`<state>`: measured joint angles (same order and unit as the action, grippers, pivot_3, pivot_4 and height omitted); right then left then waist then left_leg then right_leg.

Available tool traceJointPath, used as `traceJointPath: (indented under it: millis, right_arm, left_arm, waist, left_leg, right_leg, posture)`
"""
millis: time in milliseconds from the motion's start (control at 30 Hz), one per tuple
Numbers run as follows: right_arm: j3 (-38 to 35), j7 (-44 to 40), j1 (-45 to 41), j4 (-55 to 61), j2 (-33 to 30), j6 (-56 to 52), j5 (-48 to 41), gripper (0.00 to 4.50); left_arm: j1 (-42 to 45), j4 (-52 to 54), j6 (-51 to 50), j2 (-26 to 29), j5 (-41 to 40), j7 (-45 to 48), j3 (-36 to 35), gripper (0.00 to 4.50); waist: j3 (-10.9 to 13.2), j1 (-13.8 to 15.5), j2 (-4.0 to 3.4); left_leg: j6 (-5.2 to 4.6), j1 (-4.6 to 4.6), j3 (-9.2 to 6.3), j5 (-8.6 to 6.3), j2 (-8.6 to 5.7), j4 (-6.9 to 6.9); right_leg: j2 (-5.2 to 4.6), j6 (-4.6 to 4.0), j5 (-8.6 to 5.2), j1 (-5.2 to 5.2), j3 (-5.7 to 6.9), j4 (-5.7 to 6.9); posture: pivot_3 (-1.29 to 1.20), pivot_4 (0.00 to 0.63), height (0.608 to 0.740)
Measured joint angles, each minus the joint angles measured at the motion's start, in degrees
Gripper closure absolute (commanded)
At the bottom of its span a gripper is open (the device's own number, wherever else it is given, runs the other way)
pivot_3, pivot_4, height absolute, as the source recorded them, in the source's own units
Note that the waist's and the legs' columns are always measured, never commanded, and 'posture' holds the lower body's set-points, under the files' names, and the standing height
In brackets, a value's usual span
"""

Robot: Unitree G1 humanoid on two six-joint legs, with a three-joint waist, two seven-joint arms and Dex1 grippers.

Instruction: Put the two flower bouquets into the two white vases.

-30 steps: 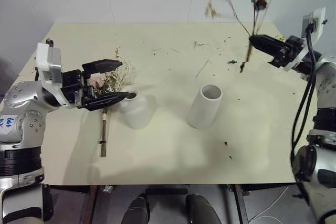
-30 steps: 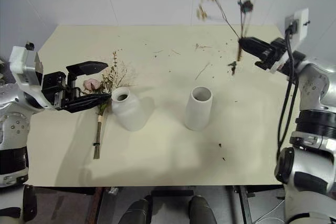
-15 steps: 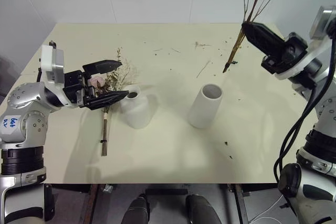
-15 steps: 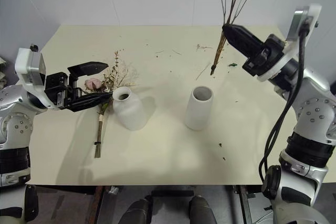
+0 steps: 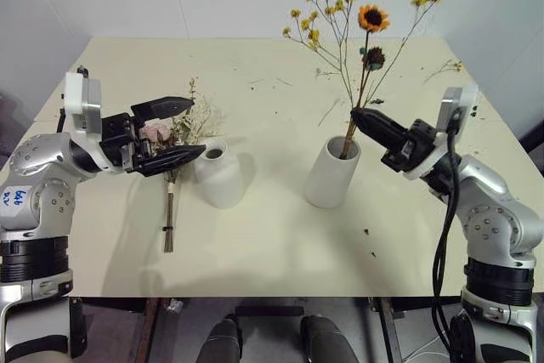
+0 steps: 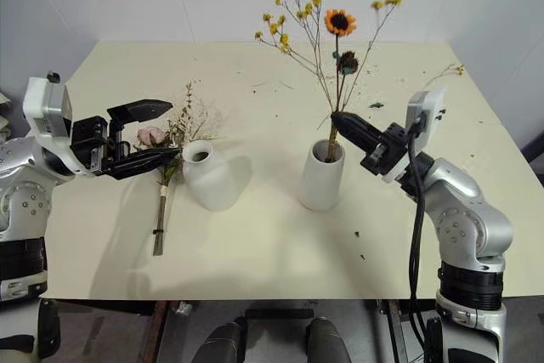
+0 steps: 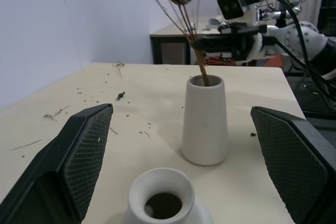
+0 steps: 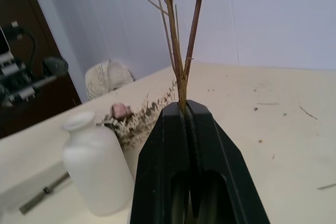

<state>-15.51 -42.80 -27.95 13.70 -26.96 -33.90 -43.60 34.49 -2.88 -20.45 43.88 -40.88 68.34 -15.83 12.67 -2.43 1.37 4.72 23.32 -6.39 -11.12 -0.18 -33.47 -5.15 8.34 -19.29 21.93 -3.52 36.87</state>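
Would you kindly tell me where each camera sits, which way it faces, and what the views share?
Left and right eye views: on the head, looking down over the table; both arms show.
Left wrist view: along the open left gripper at the squat vase and tall vase.
Right wrist view: along the right gripper, shut on the yellow bouquet, toward the rose bouquet.
Shared: all show the squat vase and the yellow bouquet's stems.

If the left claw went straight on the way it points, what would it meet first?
Probably the yellow bouquet's stems or the right gripper, by the tall vase; it should pass over the squat white vase, just ahead and low between the open left claw fingers. Depth is unclear.
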Motion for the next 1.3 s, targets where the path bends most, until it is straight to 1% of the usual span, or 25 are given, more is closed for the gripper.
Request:
traceJointPath:
  millis: [67, 133, 200, 267, 300, 333, 433, 467, 567, 667, 767, 867, 933, 1000, 1100, 1167, 1233, 1300]
  right_arm:
    - [0.7, -0.7, 1.2, 0.1, 0.0, 1.4, 0.8, 4.05]
    - [0.9, -0.9, 1.6, 0.1, 0.0, 2.7, 1.6, 3.49]
    - [1.5, -0.9, 1.6, 0.1, -0.5, 4.4, 3.2, 2.73]
    - [1.5, -1.0, 1.7, 0.1, -0.7, 5.2, 3.4, 2.12]
    - [1.5, -1.1, 1.8, 0.1, -1.0, 5.2, 3.4, 1.70]
    - [1.5, -1.4, 1.8, 0.1, -1.5, 5.2, 3.4, 1.43]
    - [1.3, -2.2, 1.7, -0.6, -3.2, 5.6, 3.4, 0.37]
    - [1.2, -2.9, 1.4, -1.5, -4.2, 6.0, 3.4, 0.10]
    - [0.9, -5.5, -0.7, -5.2, -6.9, 6.8, 3.5, 0.04]
    - [0.4, -8.7, -2.8, -9.2, -10.3, 7.8, 4.2, 0.04]
    - [0.1, -13.1, -3.1, -11.9, -13.8, 7.7, 4.0, 0.04]
    - [-0.4, -17.8, -3.2, -12.8, -18.0, 6.7, 3.3, 0.04]
    - [-0.5, -20.4, -4.1, -14.0, -20.5, 6.2, 3.3, 0.04]
    - [-0.5, -23.7, -5.6, -15.9, -23.1, 6.6, 3.7, 0.04]
    - [0.0, -27.4, -8.2, -17.9, -24.3, 7.7, 4.6, 0.04]
    - [1.6, -28.7, -9.6, -19.0, -24.3, 8.2, 5.7, 0.04]
    - [2.7, -29.6, -10.2, -20.0, -24.2, 8.8, 6.6, 0.04]
    - [3.1, -30.3, -10.3, -20.5, -24.2, 8.8, 6.8, 0.04]
  left_arm:
    - [0.9, -0.2, 0.0, 0.2, 0.1, 0.0, 0.0, 0.00]
    - [1.2, -0.2, 0.1, 0.4, 0.3, 0.1, -0.1, 0.00]
    - [1.2, -0.4, 0.4, 0.4, 0.5, 0.1, -0.1, 0.00]
    - [1.3, -0.9, 0.8, 0.4, 0.8, 0.1, -0.1, 0.00]
    - [1.4, -1.5, 1.2, 0.4, 1.2, 0.1, -0.1, 0.00]
    - [1.4, -2.1, 1.5, 0.5, 1.6, 0.0, -0.1, 0.00]
    - [1.4, -2.7, 2.5, 1.6, 3.3, -0.9, -0.1, 0.00]
    - [1.4, -2.7, 2.9, 2.2, 4.1, -1.3, -0.1, 0.00]
    - [1.0, -2.6, 2.7, 4.4, 5.0, -2.7, -0.9, 0.00]
    - [-0.6, -2.5, 1.4, 7.8, 5.9, -4.0, -2.4, 0.00]
    - [-2.9, -2.3, -2.4, 11.5, 8.1, -7.3, -2.9, 0.00]
    - [-6.1, -2.0, -11.0, 16.7, 12.1, -13.4, -2.5, 0.00]
    - [-7.2, -1.5, -18.7, 18.2, 13.8, -17.8, -1.6, 0.00]
    - [-8.6, 0.5, -26.8, 19.6, 15.2, -21.3, 0.7, 0.00]
    - [-9.5, 3.8, -35.6, 20.0, 15.7, -24.4, 3.1, 0.00]
    - [-9.5, 6.8, -40.8, 19.9, 15.5, -26.1, 3.6, 0.00]
    - [-7.6, 9.1, -46.0, 18.2, 15.3, -28.9, 3.9, 0.00]
    - [-5.7, 10.7, -49.8, 15.1, 15.3, -31.8, 4.6, 0.00]
  waist:
    - [0.0, 0.1, 0.00]
    - [0.0, 0.1, 0.00]
    - [0.0, 0.1, 0.00]
    - [0.0, 0.2, 0.00]
    - [0.0, 0.2, 0.00]
    - [0.0, 0.3, 0.00]
    - [0.0, 0.4, 0.00]
    - [0.0, 0.4, 0.00]
    - [0.0, 0.3, 0.00]
    - [0.0, 0.3, 0.00]
    - [0.0, 0.4, 0.00]
    - [0.0, 0.4, -0.01]
    - [0.0, 0.4, -0.01]
    - [0.0, 0.4, -0.01]
    - [0.0, 0.4, 0.01]
    - [0.0, 0.3, 0.02]
    - [0.0, 0.4, 0.01]
    - [0.0, 0.6, 0.01]
  left_leg:
    - [0.00, 0.00, 0.00, 0.00, -0.01, 0.00]
    - [0.00, 0.00, 0.00, 0.00, 0.00, 0.01]
    - [0.00, -0.01, 0.00, 0.00, 0.00, 0.02]
    - [0.00, -0.01, 0.00, 0.00, 0.00, 0.02]
    - [0.00, -0.01, 0.00, 0.00, 0.00, 0.02]
    - [0.00, -0.01, 0.00, 0.00, 0.00, 0.02]
    - [0.00, 0.00, 0.00, 0.00, 0.00, 0.04]
    - [0.00, 0.00, 0.00, 0.00, 0.00, 0.04]
    - [0.00, -0.01, 0.00, 0.00, 0.00, 0.07]
    - [0.00, -0.02, 0.00, 0.00, 0.01, 0.16]
    - [-0.01, 0.00, 0.00, -0.01, 0.01, 0.24]
    - [-0.06, -0.01, 0.01, -0.04, 0.01, 0.31]
    - [-0.07, 0.00, 0.02, -0.04, 0.01, 0.31]
    - [-0.07, 0.00, 0.02, -0.04, 0.00, 0.29]
    - [-0.06, -0.01, 0.02, -0.05, 0.01, 0.29]
    - [-0.06, 0.00, 0.02, -0.05, 0.01, 0.30]
    - [-0.06, 0.00, 0.02, -0.05, 0.01, 0.31]
    - [-0.05, 0.02, 0.02, -0.05, 0.01, 0.29]
  right_leg:
    - [-0.01, 0.00, 0.00, 0.00, 0.00, -0.02]
    - [-0.01, 0.00, 0.00, -0.01, 0.00, -0.02]
    - [0.00, 0.00, 0.00, 0.00, 0.00, -0.01]
    - [0.00, -0.01, 0.00, -0.01, 0.00, -0.02]
    - [0.00, -0.01, 0.00, -0.01, 0.00, -0.02]
    - [0.00, -0.01, 0.00, -0.01, 0.00, -0.03]
    - [-0.01, -0.01, 0.00, -0.01, 0.00, -0.05]
    - [-0.01, -0.01, 0.00, -0.01, 0.00, -0.07]
    - [0.00, -0.01, -0.01, -0.01, 0.00, -0.07]
    - [0.00, -0.03, -0.02, 0.00, 0.00, -0.12]
    - [0.00, -0.03, -0.02, 0.01, 0.01, -0.23]
    - [-0.02, -0.02, -0.03, 0.01, 0.00, -0.33]
    - [-0.02, -0.02, -0.03, 0.01, 0.00, -0.32]
    - [-0.03, -0.02, -0.03, 0.01, 0.00, -0.32]
    - [-0.01, -0.03, -0.03, 0.00, 0.00, -0.32]
    - [-0.01, -0.03, -0.03, 0.01, 0.00, -0.32]
    - [-0.01, -0.03, -0.03, 0.03, 0.00, -0.32]
    - [-0.01, -0.03, -0.03, 0.03, 0.00, -0.32]
  posture:
    - [0.00, 0.150, 0.740]
    - [0.00, 0.150, 0.740]
    - [0.00, 0.150, 0.740]
    - [0.00, 0.150, 0.740]
    - [0.00, 0.150, 0.740]
    - [0.00, 0.150, 0.740]
    - [0.00, 0.150, 0.740]
    - [0.00, 0.150, 0.740]
    - [0.00, 0.150, 0.740]
    - [0.00, 0.150, 0.740]
    - [0.00, 0.150, 0.740]
    - [0.00, 0.150, 0.740]
    - [0.00, 0.150, 0.740]
    - [0.00, 0.150, 0.740]
    - [0.00, 0.150, 0.740]
    - [0.00, 0.150, 0.740]
    - [0.00, 0.150, 0.740]
    - [0.00, 0.150, 0.740]
